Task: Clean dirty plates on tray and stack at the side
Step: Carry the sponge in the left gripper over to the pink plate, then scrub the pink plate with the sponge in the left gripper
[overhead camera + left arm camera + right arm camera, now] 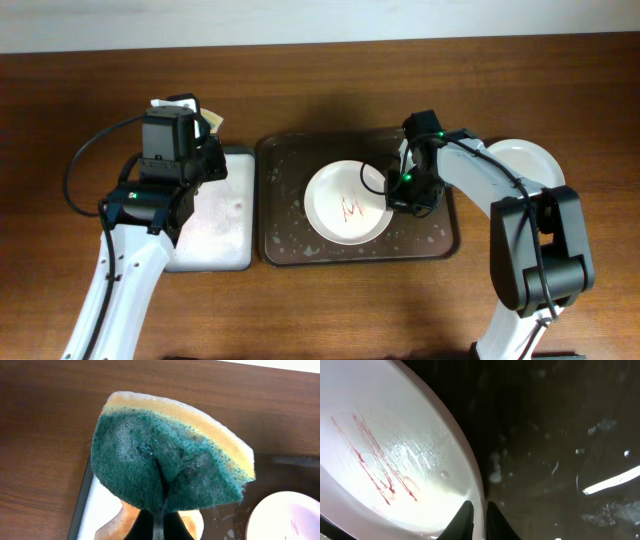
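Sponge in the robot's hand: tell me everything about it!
The sponge has a dark green scrubby side and a yellow foam back. It looks wet, with tiny soap bubbles. The left gripper pinches its bottom edge, creasing it in the middle, and holds it above a white-lined tray, near its edge.

plate (345, 205) in tray (283, 200) | second plate (528, 160) right of tray | small tray (220, 230) left
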